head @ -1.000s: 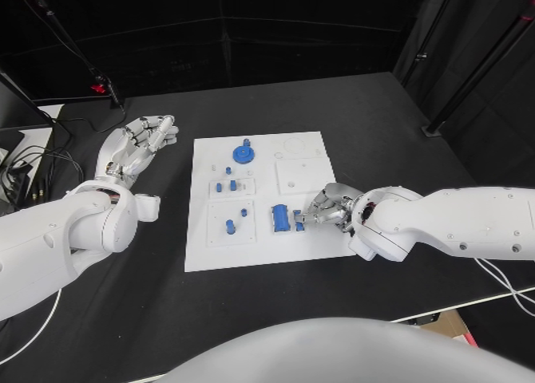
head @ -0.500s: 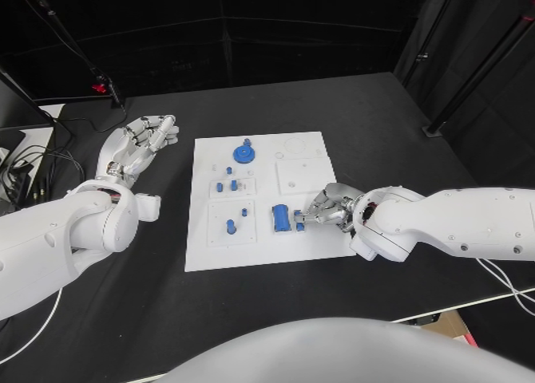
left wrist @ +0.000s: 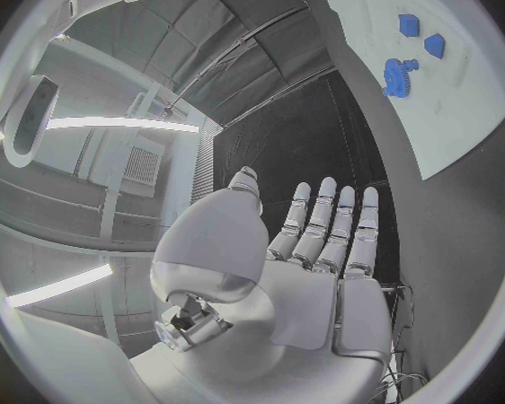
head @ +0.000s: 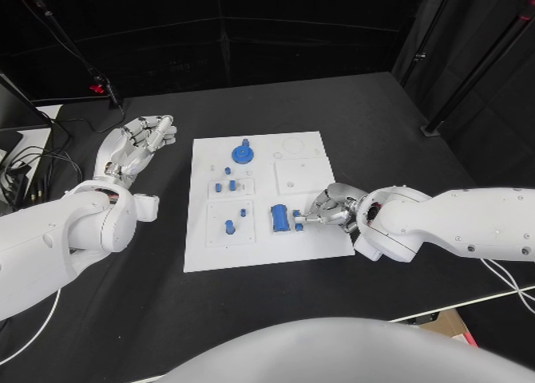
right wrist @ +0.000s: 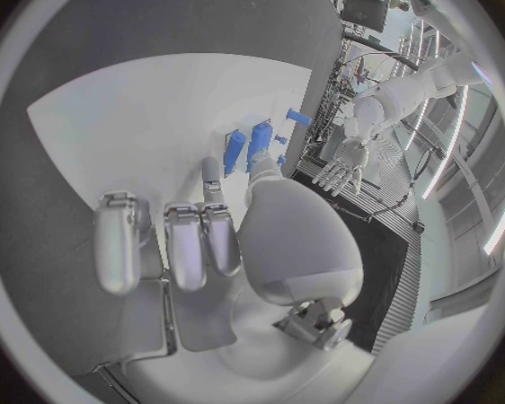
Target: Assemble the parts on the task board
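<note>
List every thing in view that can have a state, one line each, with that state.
left hand: open, fingers spread, held above the black table beside the task board, holding nothing.
right hand: fingers curled at the small blue part; grip unclear.
long blue part: lying on the board.
blue gear part: standing at the board's far end.

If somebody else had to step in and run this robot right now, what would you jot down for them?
Left hand: open, fingers spread, over the black table left of the task board, holding nothing.
Right hand: on the board's near right part, fingers at a small blue piece beside the larger blue block; whether it grips is unclear.
Blue gear sits at the far end; small blue pegs stand in the left panels.
Left: seating the piece at the right hand.
</note>
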Controlling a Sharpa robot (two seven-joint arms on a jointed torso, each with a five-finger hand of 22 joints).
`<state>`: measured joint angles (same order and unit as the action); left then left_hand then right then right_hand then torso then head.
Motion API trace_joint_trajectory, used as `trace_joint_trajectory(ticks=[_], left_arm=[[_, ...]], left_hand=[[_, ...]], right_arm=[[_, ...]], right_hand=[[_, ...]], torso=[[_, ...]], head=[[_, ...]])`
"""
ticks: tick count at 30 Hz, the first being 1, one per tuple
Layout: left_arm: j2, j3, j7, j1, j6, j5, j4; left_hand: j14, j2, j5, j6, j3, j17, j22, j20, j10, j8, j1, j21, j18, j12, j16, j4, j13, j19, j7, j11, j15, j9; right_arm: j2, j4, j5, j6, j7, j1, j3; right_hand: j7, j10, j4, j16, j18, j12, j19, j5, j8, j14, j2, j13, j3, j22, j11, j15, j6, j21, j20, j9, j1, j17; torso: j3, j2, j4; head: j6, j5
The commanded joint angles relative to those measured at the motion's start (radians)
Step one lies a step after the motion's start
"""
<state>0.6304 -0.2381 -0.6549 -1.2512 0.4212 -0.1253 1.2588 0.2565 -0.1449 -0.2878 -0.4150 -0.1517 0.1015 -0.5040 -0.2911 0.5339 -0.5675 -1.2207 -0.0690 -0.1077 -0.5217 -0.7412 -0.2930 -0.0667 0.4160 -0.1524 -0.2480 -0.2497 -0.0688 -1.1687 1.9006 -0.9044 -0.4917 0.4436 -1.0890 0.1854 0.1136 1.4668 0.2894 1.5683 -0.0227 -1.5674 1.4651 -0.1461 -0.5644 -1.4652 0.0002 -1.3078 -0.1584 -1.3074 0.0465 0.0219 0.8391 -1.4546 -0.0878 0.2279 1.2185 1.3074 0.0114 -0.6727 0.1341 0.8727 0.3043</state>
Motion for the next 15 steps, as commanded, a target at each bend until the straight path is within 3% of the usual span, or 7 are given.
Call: trace_joint_trajectory(ticks=[1,6,15], left_arm=[[-0.002,0.001,-0.007,-0.001,-0.01,0.001,0.0],[-0.001,0.001,-0.007,-0.001,-0.008,0.001,0.0],[-0.001,0.001,-0.007,-0.001,-0.009,0.001,0.0]], left_hand=[[0.002,-0.008,-0.004,0.006,-0.006,-0.001,0.001,0.0,-0.007,-0.004,-0.005,-0.004,0.01,-0.006,-0.007,0.002,0.001,-0.007,-0.136,0.0,0.003,0.001],[0.002,-0.008,-0.004,0.006,-0.006,-0.001,0.001,0.0,-0.007,-0.004,-0.005,-0.004,0.01,-0.006,-0.007,0.002,0.001,-0.007,-0.136,0.0,0.003,0.001],[0.003,-0.009,-0.005,0.007,-0.006,-0.002,0.002,0.0,-0.007,-0.005,-0.007,-0.004,0.009,-0.006,-0.007,0.002,0.001,-0.008,-0.136,0.0,0.003,0.002]], right_arm=[[0.001,0.004,-0.01,0.068,-0.006,-0.001,0.0],[0.005,0.0,-0.01,0.104,0.013,-0.001,0.0],[0.01,-0.008,-0.01,0.101,0.023,-0.001,0.0]], right_hand=[[-0.002,0.104,0.001,0.002,-0.009,-0.003,0.045,0.016,-0.056,-0.106,0.006,-0.263,-0.008,-0.221,-0.003,0.008,-0.017,0.004,0.007,0.029,-0.001,0.263],[-0.005,0.104,-0.001,0.002,-0.009,-0.003,0.045,0.018,-0.132,-0.106,0.004,-0.263,-0.012,-0.221,-0.006,0.01,-0.039,0.004,0.009,0.073,0.015,0.263],[-0.01,0.104,-0.002,0.002,-0.008,-0.003,0.048,0.016,-0.19,-0.106,0.016,-0.263,-0.01,-0.222,-0.01,0.012,-0.063,0.001,0.011,0.11,0.037,0.263]], torso=[[-0.001,-0.001,0.0028],[0.0001,0.0,0.0008],[0.0002,0.0,0.0014]], head=[[0.0,0.001],[0.0,-0.001],[0.0,0.001]])
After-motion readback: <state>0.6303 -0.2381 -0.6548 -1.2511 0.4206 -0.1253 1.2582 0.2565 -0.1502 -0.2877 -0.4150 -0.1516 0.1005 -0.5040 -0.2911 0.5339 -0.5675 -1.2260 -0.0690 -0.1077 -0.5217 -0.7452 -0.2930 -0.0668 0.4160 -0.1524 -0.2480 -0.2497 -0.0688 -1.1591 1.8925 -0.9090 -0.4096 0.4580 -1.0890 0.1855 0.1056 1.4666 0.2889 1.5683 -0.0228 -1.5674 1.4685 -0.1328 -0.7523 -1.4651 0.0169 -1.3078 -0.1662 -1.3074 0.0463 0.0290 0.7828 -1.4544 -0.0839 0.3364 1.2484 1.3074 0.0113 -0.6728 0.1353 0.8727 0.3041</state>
